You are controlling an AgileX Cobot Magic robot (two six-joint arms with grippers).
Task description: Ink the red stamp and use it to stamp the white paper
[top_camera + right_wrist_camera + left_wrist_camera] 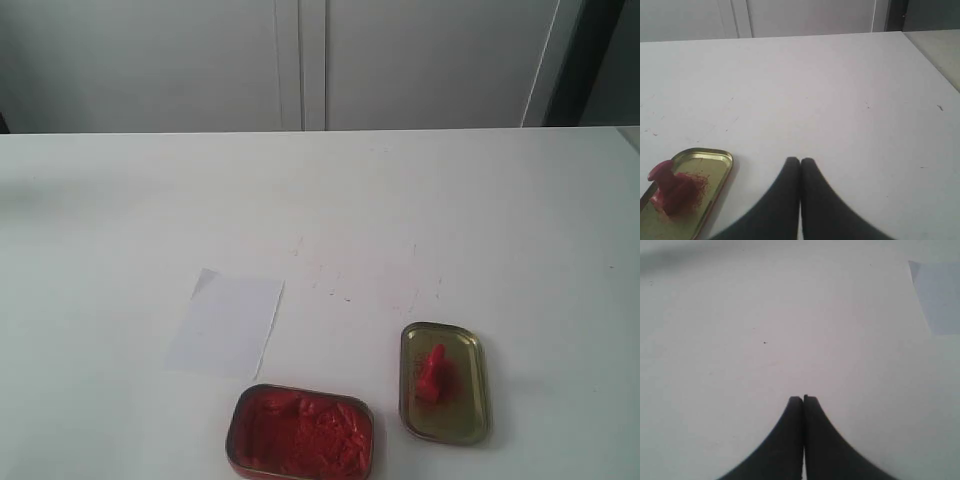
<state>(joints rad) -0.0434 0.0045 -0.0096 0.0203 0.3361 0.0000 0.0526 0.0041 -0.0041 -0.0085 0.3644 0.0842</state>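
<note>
The red stamp lies on its side inside the gold tin lid, front right of the table; the right wrist view also catches the stamp on the lid. The white paper, one far corner folded, lies flat to the left of the lid, and its edge shows as the paper in the left wrist view. My left gripper is shut over bare table, well away from the paper. My right gripper is shut and empty beside the lid. Neither arm appears in the exterior view.
A tin of lumpy red ink paste sits at the front edge, between paper and lid. The white table stretches back to grey cabinet doors. The table's far right edge shows in the right wrist view.
</note>
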